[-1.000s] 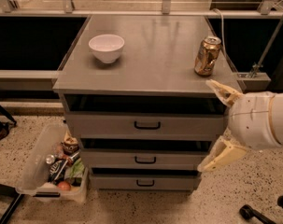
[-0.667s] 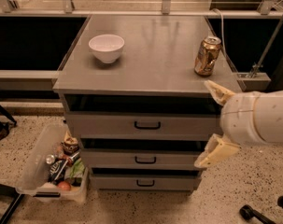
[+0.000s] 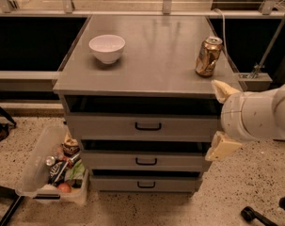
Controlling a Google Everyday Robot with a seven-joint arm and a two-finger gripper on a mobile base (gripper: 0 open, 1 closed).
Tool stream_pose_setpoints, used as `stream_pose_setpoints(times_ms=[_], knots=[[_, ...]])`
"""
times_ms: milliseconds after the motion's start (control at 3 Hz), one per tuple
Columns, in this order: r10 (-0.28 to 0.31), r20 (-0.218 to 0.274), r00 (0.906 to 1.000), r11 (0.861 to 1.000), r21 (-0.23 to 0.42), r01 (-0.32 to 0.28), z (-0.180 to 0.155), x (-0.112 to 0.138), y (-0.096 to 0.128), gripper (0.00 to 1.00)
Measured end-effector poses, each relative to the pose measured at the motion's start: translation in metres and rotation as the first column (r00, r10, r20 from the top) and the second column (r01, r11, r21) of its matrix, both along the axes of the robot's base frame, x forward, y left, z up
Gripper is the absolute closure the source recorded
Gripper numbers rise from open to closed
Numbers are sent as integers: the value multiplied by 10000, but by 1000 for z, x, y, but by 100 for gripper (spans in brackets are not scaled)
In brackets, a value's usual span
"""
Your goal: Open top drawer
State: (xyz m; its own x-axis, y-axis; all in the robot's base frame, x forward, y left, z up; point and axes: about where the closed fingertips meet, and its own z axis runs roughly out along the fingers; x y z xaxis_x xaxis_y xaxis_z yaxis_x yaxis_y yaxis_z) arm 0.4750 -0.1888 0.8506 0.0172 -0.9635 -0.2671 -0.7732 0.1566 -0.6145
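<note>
The top drawer [image 3: 179,125] is the uppermost grey front of the cabinet, with a small black bar handle [image 3: 148,126] at its centre and a dark gap above it. My gripper [image 3: 221,119] is at the drawer's right end, off to the right of the handle. Its two cream fingers [image 3: 223,90] are spread wide apart, one by the cabinet top's corner and one near the second drawer's level. It is open with nothing held between them. The white arm body fills the right edge of the view.
A white bowl [image 3: 106,48] and a soda can [image 3: 208,56] stand on the cabinet top [image 3: 151,65]. Two more grey drawers [image 3: 114,161] sit below. A clear plastic bin [image 3: 43,166] with snacks lies on the floor at the left. A caster [image 3: 248,214] shows bottom right.
The arm has shifted slightly left toward the cabinet's right edge, and the lower finger sits a little higher. The drawers look unchanged.
</note>
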Motion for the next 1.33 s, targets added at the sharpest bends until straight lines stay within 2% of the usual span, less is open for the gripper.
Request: stream_pose_setpoints(times_ms=[333,667,1000,1333], knots=[[39,92,9999,9987,-506,-34,0,2,-8,0],[39,92,10000,9987,-505,-35,0,2,-8,0],[148,-648,9978,9981,611,-109,-50,4,-5,0],[491,-1786,9827,9714,2374,-54,-125,8,0,0]])
